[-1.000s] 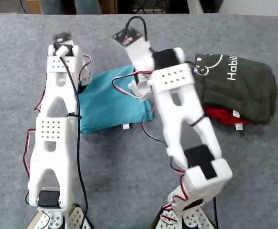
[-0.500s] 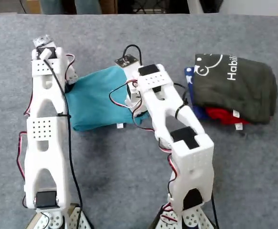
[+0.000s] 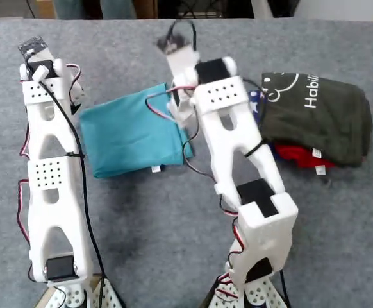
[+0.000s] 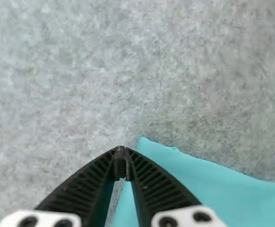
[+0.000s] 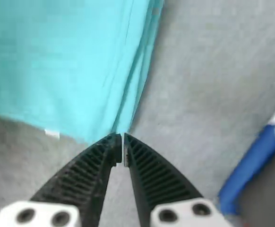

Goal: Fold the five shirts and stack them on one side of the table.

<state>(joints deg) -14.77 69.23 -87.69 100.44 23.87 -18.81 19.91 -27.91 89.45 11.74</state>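
Four shirts can be counted on the grey desk (image 3: 174, 231). A folded teal shirt (image 3: 132, 138) lies flat between the two arms. Well apart toward the right side is a pile with a dark green shirt (image 3: 318, 119) on top of a blue shirt (image 5: 255, 156) and a red shirt (image 3: 298, 154). The left tool (image 4: 120, 163) has its jaws together, tips at the teal shirt's far-left corner. The right tool (image 5: 120, 142) has its jaws shut in the air above the layered edge on the opposite side. Whether the left one has cloth pinched cannot be confirmed. Assessed risks: if only the top layer is caught, a pull toward the pile is likely to peel the fold open. If neither holds, the tools would slide off and leave the shirt where it lies. Uneven travel of the two arms could skew or bunch the cloth against the rough desk covering. The right arm stands just beside the pile, so a sideways sweep could push the dark green shirt off or topple the ones beneath. A release short of the pile would leave the stack incomplete.
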